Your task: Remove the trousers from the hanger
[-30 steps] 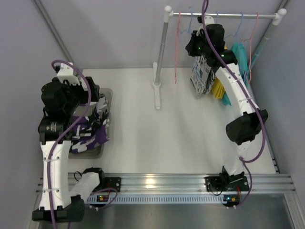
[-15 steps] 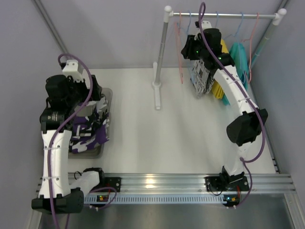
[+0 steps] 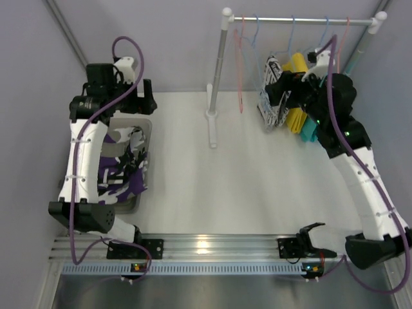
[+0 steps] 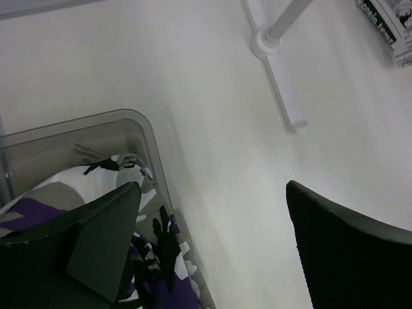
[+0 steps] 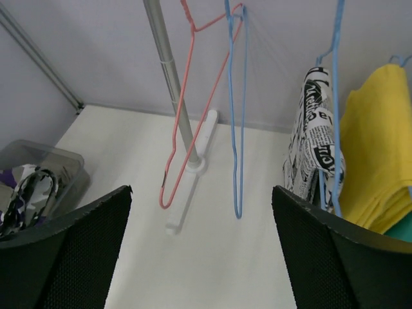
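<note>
Newspaper-print trousers point(image 5: 315, 148) hang folded over a blue hanger point(image 5: 335, 96) on the rail point(image 3: 302, 20), with yellow trousers point(image 5: 373, 148) beside them. My right gripper point(image 5: 201, 193) is open and empty, a little in front of the rail. In the top view the right gripper point(image 3: 285, 90) is level with the print trousers point(image 3: 269, 106). My left gripper point(image 4: 212, 193) is open and empty above the far end of the grey bin point(image 4: 129, 125). Purple camouflage trousers point(image 4: 96, 177) lie in that bin.
An empty pink hanger point(image 5: 163, 182) and an empty blue hanger point(image 5: 234, 165) hang left of the print trousers. The rack's post point(image 5: 167, 64) and its foot point(image 4: 277, 77) stand on the white table. Teal cloth point(image 3: 309, 132) hangs right of the yellow.
My right gripper has opened and drawn back to the right, away from the rail and hangers. The left arm has swung slightly down and toward the back of the bin, still open.
</note>
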Available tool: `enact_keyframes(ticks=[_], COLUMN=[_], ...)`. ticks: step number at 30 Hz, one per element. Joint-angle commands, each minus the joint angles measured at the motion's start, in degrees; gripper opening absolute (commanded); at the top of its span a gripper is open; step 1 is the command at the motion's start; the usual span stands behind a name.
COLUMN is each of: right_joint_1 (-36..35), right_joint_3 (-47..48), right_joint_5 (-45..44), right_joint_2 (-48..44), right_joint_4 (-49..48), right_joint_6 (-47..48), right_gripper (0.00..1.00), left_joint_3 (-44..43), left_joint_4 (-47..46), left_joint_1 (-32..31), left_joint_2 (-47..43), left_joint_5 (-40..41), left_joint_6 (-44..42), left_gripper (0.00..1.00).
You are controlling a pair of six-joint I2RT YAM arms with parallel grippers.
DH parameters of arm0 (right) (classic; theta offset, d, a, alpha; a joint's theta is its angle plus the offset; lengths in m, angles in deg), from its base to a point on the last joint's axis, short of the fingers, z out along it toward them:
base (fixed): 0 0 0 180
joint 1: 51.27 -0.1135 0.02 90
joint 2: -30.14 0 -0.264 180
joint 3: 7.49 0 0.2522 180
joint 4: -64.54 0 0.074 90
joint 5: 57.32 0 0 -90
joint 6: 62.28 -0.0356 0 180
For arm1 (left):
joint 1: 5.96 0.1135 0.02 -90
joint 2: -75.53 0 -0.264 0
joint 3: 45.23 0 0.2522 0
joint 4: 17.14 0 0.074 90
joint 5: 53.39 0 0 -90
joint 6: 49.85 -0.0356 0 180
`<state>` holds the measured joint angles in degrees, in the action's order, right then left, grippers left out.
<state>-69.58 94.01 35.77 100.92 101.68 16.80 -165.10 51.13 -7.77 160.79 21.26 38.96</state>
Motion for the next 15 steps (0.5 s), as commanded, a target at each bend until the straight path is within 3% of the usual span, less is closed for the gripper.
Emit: enact_keyframes(ticks=[1, 3, 6, 9, 15], right_joint_1=[-0.24, -0.15, 0.55, 3.09, 5.56], right_joint_3=[-3.71, -8.27, -14.52, -19.09, -22.79], right_joint_5=[-2.04, -2.3, -2.13, -1.34, -0.28], right_joint_2=[-7.3, -12.13, -16.19, -21.03, -26.22], right_joint_4=[-2.29, -1.93, -1.67, -0.97, -1.32], right_joint_6=[1.6, 2.04, 2.57, 2.04, 2.39], right_gripper=[0.89, 0.99, 1.0, 0.99, 0.99], left_joint_3=[-2.62, -1.83, -1.3, 0.28, 4.76], left_joint_4=[1.58, -0.87, -2.11, -3.17, -5.02], left_joint_1=[-8.02, -15.29, -20.15, -20.87, -20.87], left_joint_2=[1.14, 1.67, 1.94, 0.97, -3.69], left_joint_5=[8.62, 16.1, 17.46, 20.71, 23.79], left_joint_6=[-0.74, 0.3, 0.93, 4.35, 2.16], left_gripper=[0.99, 0.99, 0.99, 0.99, 0.99])
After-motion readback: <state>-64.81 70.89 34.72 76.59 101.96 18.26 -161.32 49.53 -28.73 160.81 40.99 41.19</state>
